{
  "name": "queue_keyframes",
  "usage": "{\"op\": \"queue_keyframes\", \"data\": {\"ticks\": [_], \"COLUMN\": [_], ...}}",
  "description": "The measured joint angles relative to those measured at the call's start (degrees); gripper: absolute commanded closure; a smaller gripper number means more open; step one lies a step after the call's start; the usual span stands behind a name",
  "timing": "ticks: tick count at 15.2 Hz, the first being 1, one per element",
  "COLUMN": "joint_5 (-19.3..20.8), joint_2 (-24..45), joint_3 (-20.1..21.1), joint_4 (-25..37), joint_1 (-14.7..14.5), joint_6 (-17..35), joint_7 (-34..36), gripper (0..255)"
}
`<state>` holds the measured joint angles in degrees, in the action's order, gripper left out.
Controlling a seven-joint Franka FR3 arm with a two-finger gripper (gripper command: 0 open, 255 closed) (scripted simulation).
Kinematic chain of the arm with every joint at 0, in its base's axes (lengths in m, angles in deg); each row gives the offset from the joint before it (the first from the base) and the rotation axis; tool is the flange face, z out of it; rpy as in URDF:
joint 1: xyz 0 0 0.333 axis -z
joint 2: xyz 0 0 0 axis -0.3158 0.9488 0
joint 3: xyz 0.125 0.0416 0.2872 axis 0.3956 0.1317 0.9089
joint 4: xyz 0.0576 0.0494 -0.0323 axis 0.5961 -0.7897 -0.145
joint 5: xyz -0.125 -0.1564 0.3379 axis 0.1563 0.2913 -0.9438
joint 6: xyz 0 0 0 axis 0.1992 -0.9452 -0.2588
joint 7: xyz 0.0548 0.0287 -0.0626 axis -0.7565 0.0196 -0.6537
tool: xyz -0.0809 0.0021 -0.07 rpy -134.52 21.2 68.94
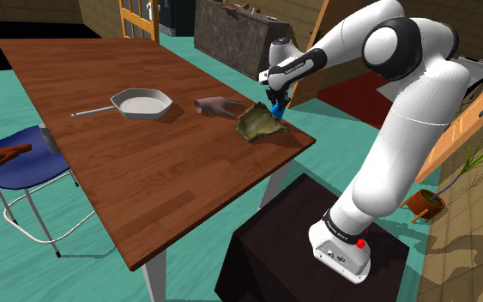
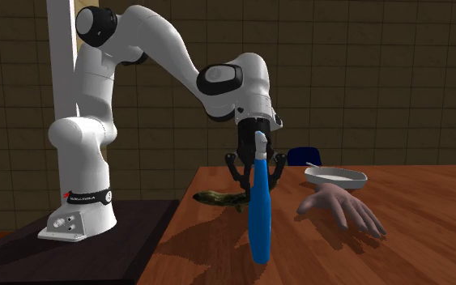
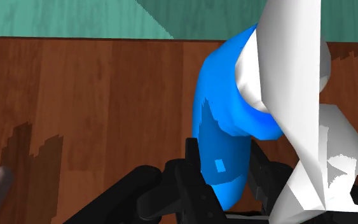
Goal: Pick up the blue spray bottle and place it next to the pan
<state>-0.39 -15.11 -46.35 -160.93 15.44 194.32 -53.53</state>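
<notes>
Jaws: clamped on the blue spray bottle (image 2: 258, 219), high near its neck | Where: bottle hangs from your gripper (image 2: 257, 174) over the table (image 1: 171, 172), at the pan's (image 1: 142, 104) 3 o'clock in the shoulder view | Handling: likely light, stiff, slick plastic; the long body may swing, so the neck looks like your best hold.

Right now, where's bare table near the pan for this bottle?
Widest: the bare table between the pan and the shoulder view's lower edge. Also free beyond the pan toward the far corner. Narrow gap between pan and greyish-pink hand model; crowded by the olive lump beside the tool and its blue spray bottle.
</notes>
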Motion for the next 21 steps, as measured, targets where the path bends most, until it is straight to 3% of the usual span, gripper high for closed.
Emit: {"op": "queue_keyframes", "data": {"ticks": [7,21], "joint_5": [0.0,-0.4], "joint_2": [-0.5,-5.8], "joint_3": [0.0,0.3], "joint_4": [0.3,5.3], "joint_1": [-0.1,-0.8], "joint_6": [-0.8,-10.5], "joint_7": [-0.2,-3.3], "gripper": [255,255]}}
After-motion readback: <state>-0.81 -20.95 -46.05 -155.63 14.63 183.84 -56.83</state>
